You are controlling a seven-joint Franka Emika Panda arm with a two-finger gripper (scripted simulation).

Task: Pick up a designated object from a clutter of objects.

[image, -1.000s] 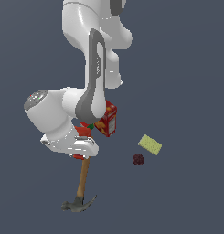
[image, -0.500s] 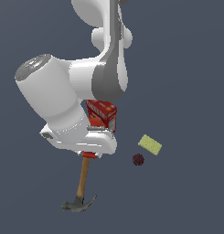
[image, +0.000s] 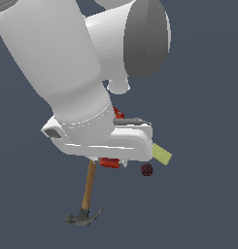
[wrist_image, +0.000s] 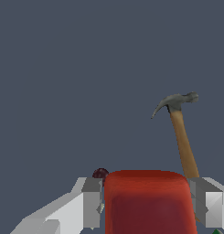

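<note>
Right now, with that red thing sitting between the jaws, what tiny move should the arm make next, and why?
Probably keep the jaws shut and lift a little more. In the wrist view the gripper straddles the red drill, a finger on each side, and it moves along with the gripper, so it looks already clamped. The hammer lies clear beyond.

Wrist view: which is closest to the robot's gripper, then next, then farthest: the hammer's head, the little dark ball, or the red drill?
1. The red drill sits right between the gripper's fingers.
2. The little dark ball peeks out just beyond one fingertip.
3. The hammer's head is farthest, out at the far end of its wooden handle.
</note>
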